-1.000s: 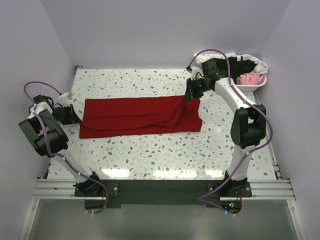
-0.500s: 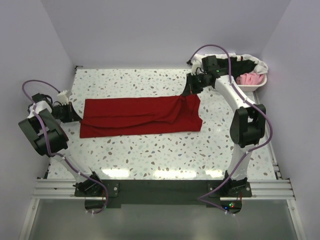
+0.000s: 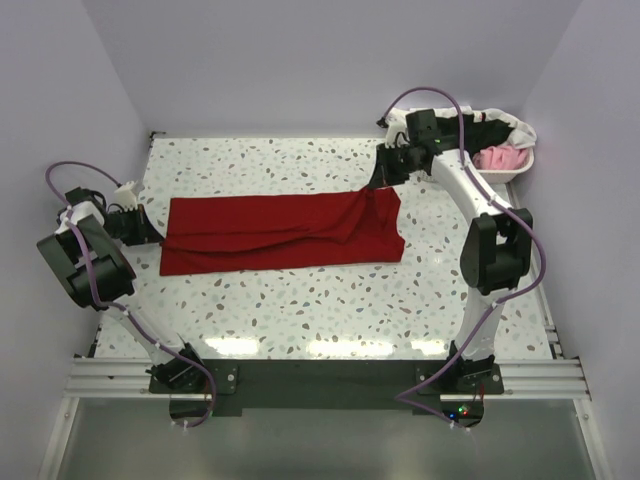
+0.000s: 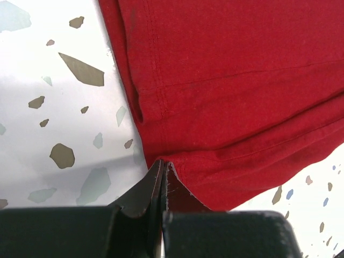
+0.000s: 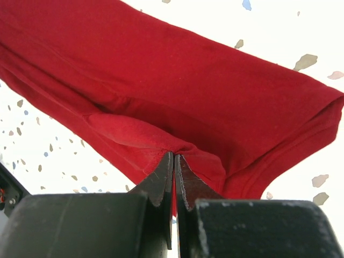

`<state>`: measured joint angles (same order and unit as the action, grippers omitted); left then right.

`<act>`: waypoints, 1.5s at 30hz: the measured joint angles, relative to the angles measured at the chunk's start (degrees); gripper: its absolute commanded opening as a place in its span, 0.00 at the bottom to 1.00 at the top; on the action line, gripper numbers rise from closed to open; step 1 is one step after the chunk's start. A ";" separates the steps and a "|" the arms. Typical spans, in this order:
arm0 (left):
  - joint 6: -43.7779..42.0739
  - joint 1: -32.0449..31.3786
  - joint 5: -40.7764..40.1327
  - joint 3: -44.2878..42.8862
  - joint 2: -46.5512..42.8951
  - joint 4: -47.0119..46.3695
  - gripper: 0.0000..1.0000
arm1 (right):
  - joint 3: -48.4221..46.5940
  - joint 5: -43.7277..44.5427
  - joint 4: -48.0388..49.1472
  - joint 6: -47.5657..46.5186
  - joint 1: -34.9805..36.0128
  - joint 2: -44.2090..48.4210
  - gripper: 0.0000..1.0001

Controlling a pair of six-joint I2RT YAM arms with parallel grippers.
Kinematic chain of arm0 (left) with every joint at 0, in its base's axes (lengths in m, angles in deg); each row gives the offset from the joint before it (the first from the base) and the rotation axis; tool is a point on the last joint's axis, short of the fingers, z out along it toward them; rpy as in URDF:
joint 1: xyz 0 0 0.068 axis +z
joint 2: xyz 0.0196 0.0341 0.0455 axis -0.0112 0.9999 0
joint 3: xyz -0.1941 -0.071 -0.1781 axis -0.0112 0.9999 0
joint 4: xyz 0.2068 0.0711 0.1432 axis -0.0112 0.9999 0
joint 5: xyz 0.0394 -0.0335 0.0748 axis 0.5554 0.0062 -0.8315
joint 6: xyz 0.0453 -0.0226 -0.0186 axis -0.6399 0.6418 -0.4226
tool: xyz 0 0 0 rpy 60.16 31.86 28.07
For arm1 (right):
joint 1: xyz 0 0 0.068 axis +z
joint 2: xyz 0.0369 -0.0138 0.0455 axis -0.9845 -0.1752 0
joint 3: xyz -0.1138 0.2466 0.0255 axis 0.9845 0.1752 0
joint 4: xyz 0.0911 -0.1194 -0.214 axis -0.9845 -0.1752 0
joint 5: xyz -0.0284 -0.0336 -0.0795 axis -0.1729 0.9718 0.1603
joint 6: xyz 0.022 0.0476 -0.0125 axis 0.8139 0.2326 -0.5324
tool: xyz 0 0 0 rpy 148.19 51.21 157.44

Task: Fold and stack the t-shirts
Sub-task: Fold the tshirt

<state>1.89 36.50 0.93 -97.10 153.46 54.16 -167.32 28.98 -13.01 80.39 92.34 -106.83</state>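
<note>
Top external view: red t-shirt (image 3: 280, 232) stretched across mid-frame on the table (image 3: 300, 300).
Left gripper (image 4: 163, 166) is clamped on its left-hand hem; right gripper (image 5: 173, 161) is clamped on its upper right corner; basket (image 3: 505, 170) sits upper right.

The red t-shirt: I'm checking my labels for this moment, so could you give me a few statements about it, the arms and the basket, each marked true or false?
1. The left gripper is shut on the left end of the red t-shirt. True.
2. The right gripper hangs open over the basket. False: it is shut on the red t-shirt's far right corner, beside the basket.
3. The red t-shirt lies bunched inside the basket. False: it lies stretched out lengthwise on the table, between the two grippers.
4. A pink garment sits in the basket. True.
</note>
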 measured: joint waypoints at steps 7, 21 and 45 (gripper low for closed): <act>0.02 0.00 -0.02 -0.26 0.39 -0.11 0.00 | -1.16 0.59 0.68 0.17 -0.02 -1.05 0.00; 1.40 -0.02 -0.04 -0.33 1.16 -1.53 0.27 | -1.57 1.03 1.11 0.17 -0.07 -2.38 0.00; -11.15 -4.66 4.35 2.38 -9.99 3.28 0.30 | -0.70 6.43 8.15 8.37 -0.13 -9.22 0.00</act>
<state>-9.26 31.85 5.28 -94.72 143.47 57.44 -168.01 35.40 -4.86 88.76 92.20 -116.05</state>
